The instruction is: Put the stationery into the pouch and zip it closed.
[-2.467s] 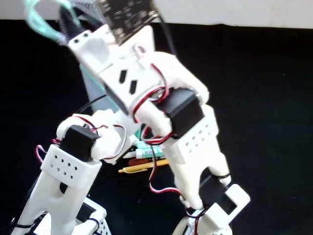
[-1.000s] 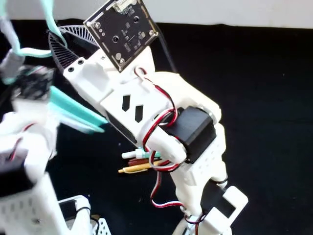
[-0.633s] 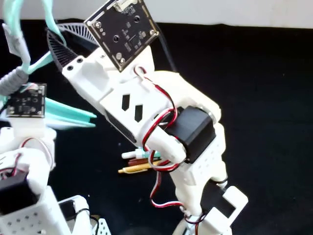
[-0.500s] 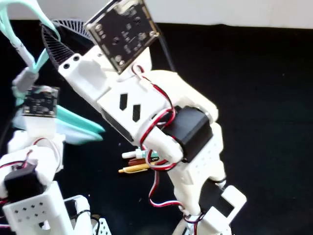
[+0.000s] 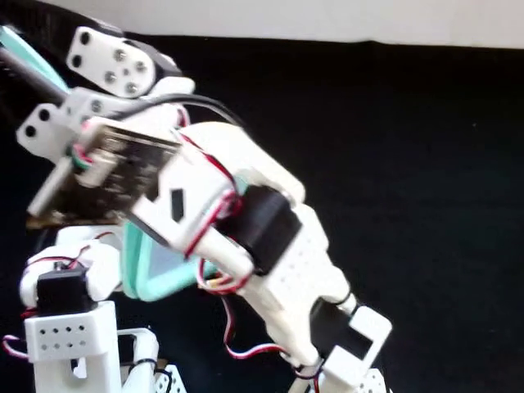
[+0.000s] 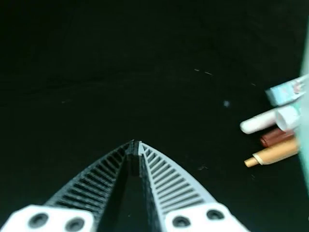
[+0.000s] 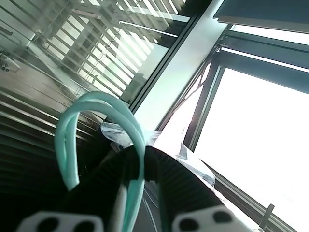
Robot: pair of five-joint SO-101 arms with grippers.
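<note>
My right gripper (image 7: 139, 153) points up toward a window and is shut on the teal strap loop (image 7: 72, 137) of the pouch. In the high view the right arm (image 5: 278, 246) fills the middle. The pouch (image 5: 151, 266), grey with a teal rim, hangs under its wrist, and the strap (image 5: 29, 65) runs to the top left corner. My left gripper (image 6: 133, 146) is shut with nothing in it, low over the black cloth. The stationery lies off to its side: a white marker (image 6: 263, 121), a brown pen (image 6: 277, 137), a yellow pen (image 6: 273, 152) and a teal-labelled tube (image 6: 286, 90).
The table is covered by a black cloth (image 5: 409, 164) with open room on the right. The left arm's base (image 5: 65, 315) stands at the lower left, close beside the right arm. A pale wall (image 5: 327, 16) runs along the far edge.
The right arm has swung down and left, its wrist camera board turning sideways. The pouch now hangs in front of the pens. The left arm has dropped lower.
</note>
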